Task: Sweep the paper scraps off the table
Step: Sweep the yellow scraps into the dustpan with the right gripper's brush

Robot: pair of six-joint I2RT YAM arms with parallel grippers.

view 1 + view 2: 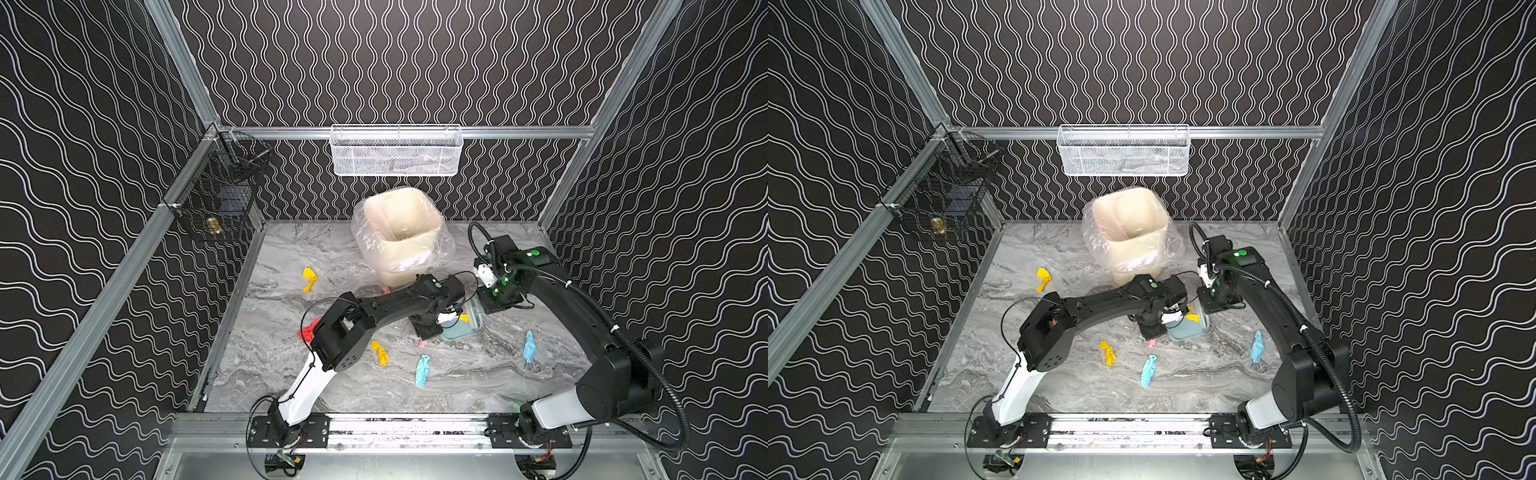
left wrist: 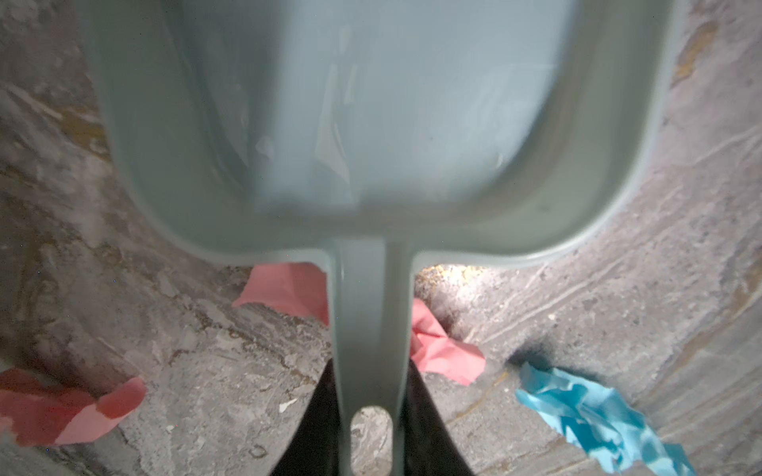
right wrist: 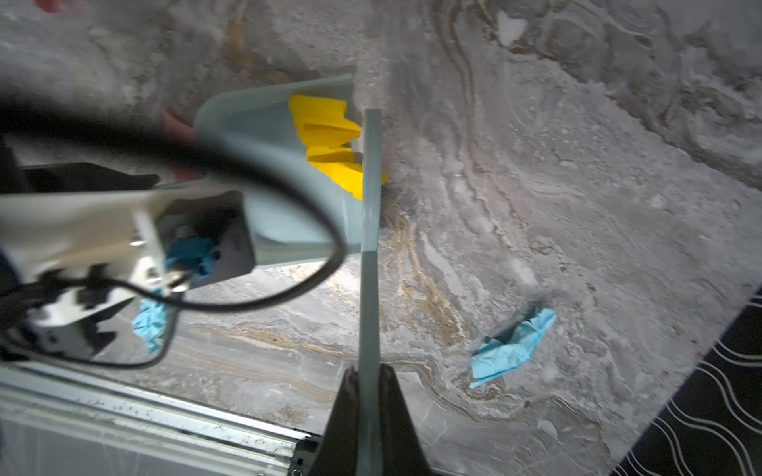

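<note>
My left gripper [image 2: 371, 412] is shut on the handle of the pale blue dustpan [image 2: 371, 123], which lies on the table [image 1: 478, 374] near the middle. My right gripper [image 3: 368, 395] is shut on the thin pale blue brush [image 3: 369, 247], whose far end stands at the dustpan's mouth. A yellow paper scrap [image 3: 325, 136] lies inside the pan against the brush. Other paper scraps lie loose on the table: yellow ones [image 1: 309, 279] [image 1: 380, 352], blue ones [image 1: 422, 370] [image 1: 529, 345], a red one [image 1: 306, 332] and pink ones [image 2: 441, 350] under the pan's handle.
A cream bin lined with a clear bag [image 1: 401, 232] stands at the back, just behind my left wrist. On the back wall hangs a white mesh basket [image 1: 397, 151], and a black wire basket [image 1: 220, 195] hangs on the left wall. Aluminium rails edge the table.
</note>
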